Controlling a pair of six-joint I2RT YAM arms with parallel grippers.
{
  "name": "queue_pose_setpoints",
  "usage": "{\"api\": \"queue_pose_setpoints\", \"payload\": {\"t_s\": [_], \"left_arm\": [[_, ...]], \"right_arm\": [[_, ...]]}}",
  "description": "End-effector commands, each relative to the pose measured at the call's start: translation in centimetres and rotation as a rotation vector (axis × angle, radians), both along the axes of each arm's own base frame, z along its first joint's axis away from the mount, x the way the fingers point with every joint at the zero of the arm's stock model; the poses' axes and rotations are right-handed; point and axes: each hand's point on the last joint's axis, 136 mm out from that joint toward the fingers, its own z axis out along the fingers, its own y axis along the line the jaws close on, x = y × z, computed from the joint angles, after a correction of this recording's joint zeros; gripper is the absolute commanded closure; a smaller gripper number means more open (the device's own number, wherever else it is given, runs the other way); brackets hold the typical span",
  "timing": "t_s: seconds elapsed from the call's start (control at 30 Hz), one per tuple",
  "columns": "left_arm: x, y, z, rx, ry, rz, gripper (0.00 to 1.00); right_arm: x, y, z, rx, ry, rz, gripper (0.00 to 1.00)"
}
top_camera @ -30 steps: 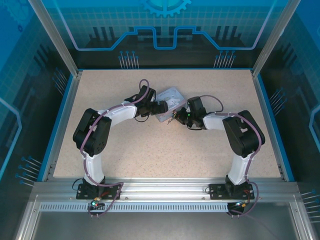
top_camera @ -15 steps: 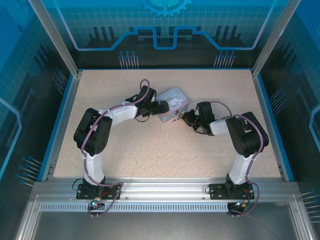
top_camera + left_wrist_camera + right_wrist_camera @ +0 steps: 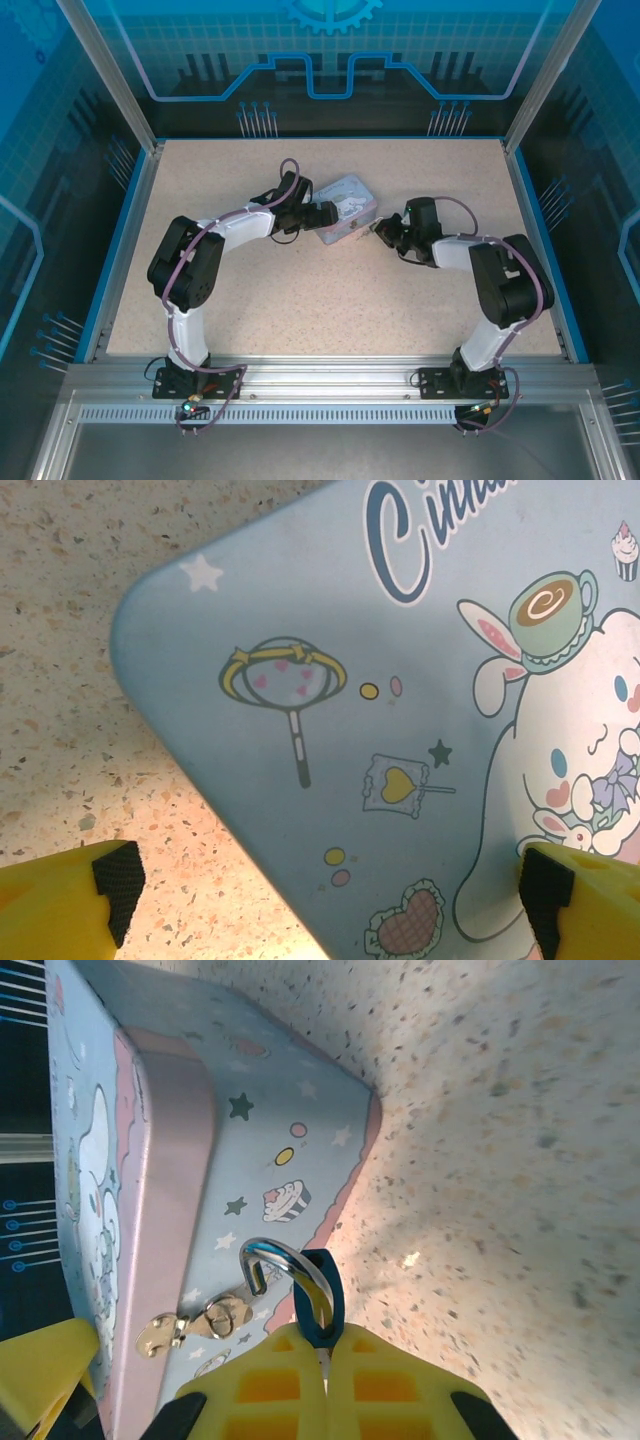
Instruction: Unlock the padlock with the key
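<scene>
Speckled sandy table (image 3: 300, 290) w/ a blue rim.

R gripper (image 3: 325, 1340): the yellow fingers are squeezed tight together. They pinch the padlock (image 3: 325, 1305), a tiny dark blue bit w/ a shiny silver loop on top. The loop curls up & over toward the tin (image 3: 290, 1140). Its end sits just beside the little gold latch (image 3: 205, 1318) on the tin's side wall. Can't tell if the loop goes thru the latch. The key is too small to pick out.

L gripper (image 3: 330, 890): the fingers are spread wide apart, holding nothing. One black pad (image 3: 118, 885) is over the table, a bit away from the tin's edge. The other pad is over the lid w/ the cartoon bunny. The tin's corner lies btw them.

From above, the tin (image 3: 350, 200) sits mid-table, L gripper (image 3: 328, 215) on one side, R gripper (image 3: 380, 232) on the other.
</scene>
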Motion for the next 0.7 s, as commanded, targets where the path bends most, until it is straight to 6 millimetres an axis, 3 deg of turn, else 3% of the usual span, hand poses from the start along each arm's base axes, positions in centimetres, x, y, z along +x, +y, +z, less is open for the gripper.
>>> {"api": "queue_pose_setpoints", "payload": {"t_s": [0.0,0.67], "left_arm": [[-4.7,3.9,-5.9,0.164,0.223,0.030,0.01],[-5.3,3.2,3.3,0.032,0.071,0.015,0.01]], "right_arm": [[-1.3,-1.5,-0.4,-0.020,0.021,-0.009,1.00],[-7.8,-7.8,-2.7,-0.001,0.124,-0.076,1.00]]}}
